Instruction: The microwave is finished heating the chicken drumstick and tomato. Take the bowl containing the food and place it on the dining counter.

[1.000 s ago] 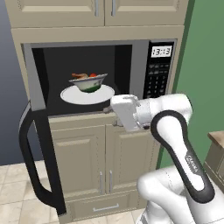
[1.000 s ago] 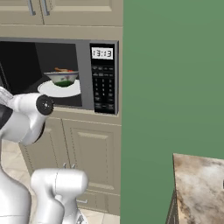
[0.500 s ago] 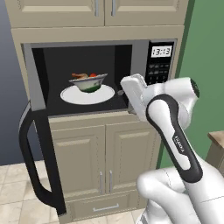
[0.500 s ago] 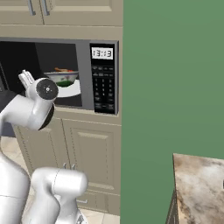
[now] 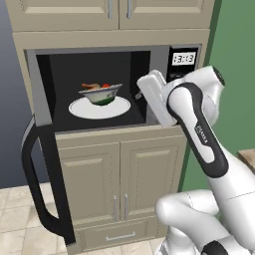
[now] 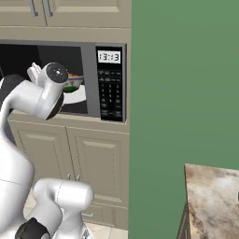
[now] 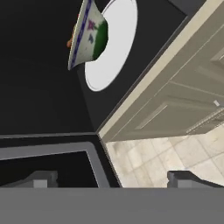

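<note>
The microwave stands open, its door swung out to the left. Inside, the pale bowl with a green underside sits on a flat white plate. It holds the brown chicken drumstick and the red tomato. My gripper hovers at the right side of the opening, just right of the bowl and apart from it. In the hand view the bowl shows upright on its plate but sideways to the tilted camera, at the top, and my gripper is open with nothing between its fingertips. The dining counter lies at the lower right.
The door's long black handle juts out at the lower left. Beige cabinet doors sit under the microwave and more cabinets above it. A green wall runs right of the keypad. Tiled floor shows below.
My arm has swung up, carrying the hand from in front of the cabinet below to the right side of the microwave opening. Bowl and plate have not moved.
</note>
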{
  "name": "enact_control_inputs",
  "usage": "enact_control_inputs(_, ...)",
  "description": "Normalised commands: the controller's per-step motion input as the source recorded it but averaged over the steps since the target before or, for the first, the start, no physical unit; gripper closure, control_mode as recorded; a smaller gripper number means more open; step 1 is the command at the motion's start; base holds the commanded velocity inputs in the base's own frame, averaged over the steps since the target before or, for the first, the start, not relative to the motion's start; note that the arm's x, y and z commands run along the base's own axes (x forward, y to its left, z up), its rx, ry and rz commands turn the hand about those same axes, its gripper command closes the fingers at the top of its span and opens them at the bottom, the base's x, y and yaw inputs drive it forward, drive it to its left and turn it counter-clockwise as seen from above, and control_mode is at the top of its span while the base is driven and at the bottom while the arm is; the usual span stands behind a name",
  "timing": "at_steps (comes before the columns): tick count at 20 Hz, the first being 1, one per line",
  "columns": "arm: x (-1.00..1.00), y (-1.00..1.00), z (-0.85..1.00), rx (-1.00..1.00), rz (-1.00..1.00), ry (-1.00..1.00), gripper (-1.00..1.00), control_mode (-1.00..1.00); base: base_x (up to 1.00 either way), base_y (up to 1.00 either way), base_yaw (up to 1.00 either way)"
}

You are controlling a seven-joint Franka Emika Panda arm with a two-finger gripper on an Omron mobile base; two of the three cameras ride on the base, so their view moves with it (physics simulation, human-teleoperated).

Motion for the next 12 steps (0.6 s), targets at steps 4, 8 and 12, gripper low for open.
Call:
enact_control_inputs(4, 0.59, 0.0, 0.0, 0.06, 0.0, 0.0, -1.0, -1.0, 0.0, 0.0, 0.0)
enact_control_inputs(8, 0.9, 0.0, 0.0, 0.03, -0.03, 0.0, -1.0, -1.0, 0.0, 0.0, 0.0)
enact_control_inputs(12, 0.82, 0.03, 0.0, 0.01, -0.03, 0.0, -1.0, -1.0, 0.0, 0.0, 0.0)
